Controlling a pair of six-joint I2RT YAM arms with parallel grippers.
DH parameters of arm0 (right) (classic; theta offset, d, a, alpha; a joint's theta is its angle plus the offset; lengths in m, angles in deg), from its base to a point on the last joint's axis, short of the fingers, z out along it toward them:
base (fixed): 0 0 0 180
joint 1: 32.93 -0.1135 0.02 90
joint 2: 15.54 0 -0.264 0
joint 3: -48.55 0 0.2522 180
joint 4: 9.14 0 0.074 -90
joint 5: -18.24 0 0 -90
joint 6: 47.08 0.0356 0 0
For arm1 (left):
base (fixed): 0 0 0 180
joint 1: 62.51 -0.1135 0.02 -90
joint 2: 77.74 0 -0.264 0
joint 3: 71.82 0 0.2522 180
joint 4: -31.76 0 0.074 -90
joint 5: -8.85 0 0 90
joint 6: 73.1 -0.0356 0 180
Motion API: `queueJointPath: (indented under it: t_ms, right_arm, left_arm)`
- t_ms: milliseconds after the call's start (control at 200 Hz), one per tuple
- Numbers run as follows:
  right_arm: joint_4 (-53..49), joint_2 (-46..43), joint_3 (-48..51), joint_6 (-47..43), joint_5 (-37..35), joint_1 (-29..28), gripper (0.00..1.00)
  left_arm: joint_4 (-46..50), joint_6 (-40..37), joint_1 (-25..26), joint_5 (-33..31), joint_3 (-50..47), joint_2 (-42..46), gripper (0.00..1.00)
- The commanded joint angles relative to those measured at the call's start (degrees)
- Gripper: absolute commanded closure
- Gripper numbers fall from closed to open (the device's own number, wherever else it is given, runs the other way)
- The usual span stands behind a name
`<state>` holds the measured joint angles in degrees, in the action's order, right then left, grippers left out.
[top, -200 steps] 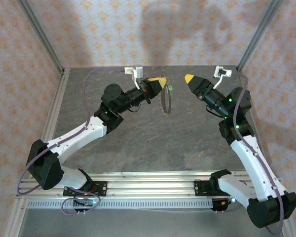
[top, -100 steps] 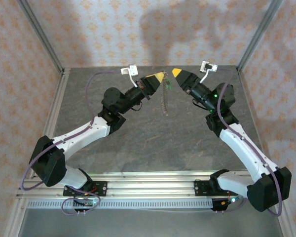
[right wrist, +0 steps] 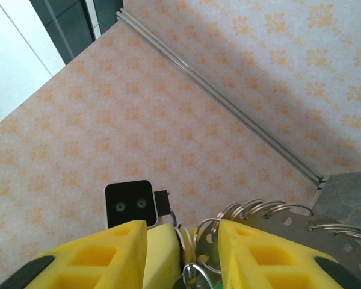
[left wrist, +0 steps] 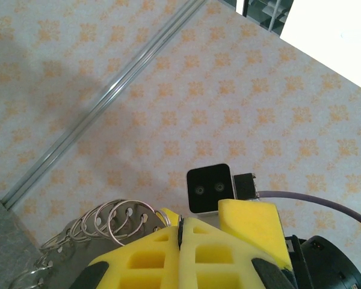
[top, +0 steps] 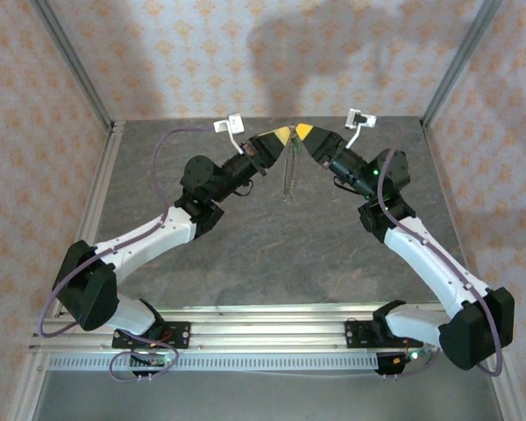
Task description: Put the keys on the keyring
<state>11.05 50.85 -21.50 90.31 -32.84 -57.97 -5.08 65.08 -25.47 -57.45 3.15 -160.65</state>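
Note:
The keyring (top: pixel 287 175) hangs edge-on above the back of the table, from the tip of my left gripper (top: pixel 285 133). In the left wrist view the left gripper (left wrist: pixel 182 218) is shut on a thin dark metal edge, and the keyring (left wrist: pixel 117 218) shows as a holed metal band carrying several small wire rings. My right gripper (top: pixel 302 132) meets it tip to tip. In the right wrist view the right gripper (right wrist: pixel 180 232) has its jaws apart around the left gripper's yellow fingertip and the keyring (right wrist: pixel 277 220). A sliver of the green key (right wrist: pixel 217 287) shows at the bottom edge.
The dark grey table (top: pixel 272 246) lies well below both grippers. Patterned walls and aluminium posts (top: pixel 460 61) close in the back and sides. The right wrist camera (left wrist: pixel 209 188) sits just beyond the left fingertips.
My right gripper has swung left until its tip meets the left gripper's, and its jaws have narrowed a little. The left gripper rose slightly and the keyring turned edge-on.

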Motion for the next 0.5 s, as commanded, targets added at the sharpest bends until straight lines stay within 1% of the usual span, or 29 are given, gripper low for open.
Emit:
queueJointPath:
  t_ms: [0, 140, 225, 320, 385, 455, 490]
  right_arm:
    - [3.9, -0.06, 0.03, 0.32, 1.45, -0.53, 0.65]
    - [3.68, -0.13, 0.48, 0.33, 1.41, -1.02, 0.68]
    - [2.88, -0.21, 0.58, 0.11, 1.25, -1.24, 0.73]
    - [1.96, -0.11, 0.65, -0.11, 1.14, -1.33, 0.81]
    - [1.55, -0.07, 0.74, -0.2, 1.16, -1.33, 0.84]
    - [1.18, -0.03, 0.92, -0.11, 1.24, -1.4, 0.85]
    - [1.18, -0.12, 1.13, -0.11, 1.34, -1.42, 0.83]
  left_arm:
    - [-3.63, 0.45, 0.32, -0.87, 1.11, 0.2, 1.0]
    - [-3.19, 0.33, 0.49, -1.05, 1.28, 0.3, 1.0]
    - [-3.09, 0.24, 0.58, -1.12, 1.37, 0.3, 1.0]
    - [-3.06, 0.09, 0.77, -1.2, 1.42, 0.3, 1.0]
    - [-2.98, 0.07, 0.76, -1.29, 1.48, 0.3, 1.0]
    - [-3.07, -0.02, 0.84, -1.46, 1.47, 0.23, 1.0]
    - [-2.97, -0.02, 0.84, -1.47, 1.51, 0.14, 1.0]
